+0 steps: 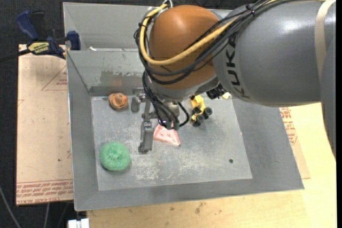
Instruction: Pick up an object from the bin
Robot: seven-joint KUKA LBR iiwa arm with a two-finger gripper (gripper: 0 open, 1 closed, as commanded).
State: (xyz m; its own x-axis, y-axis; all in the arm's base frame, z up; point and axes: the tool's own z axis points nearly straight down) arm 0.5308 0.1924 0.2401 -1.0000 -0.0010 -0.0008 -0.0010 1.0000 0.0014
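Note:
My gripper (144, 146) hangs low over the middle of the bin floor, under the arm's orange dome. A pink and white wedge-shaped piece (168, 136) lies flat on the floor just to the gripper's right, close to it or touching it. A small yellow and black toy (199, 110) lies a little further right, partly hidden by cables. A brown ring-shaped thing (118, 100) rests to the upper left near the back wall. A green round scrubber (115, 156) sits to the lower left of the gripper, apart from it.
The arm's grey body and the orange dome cover the bin's back right part. The floor is bare grey metal at the front and front right. The bin's left wall slopes steeply beside the brown ring.

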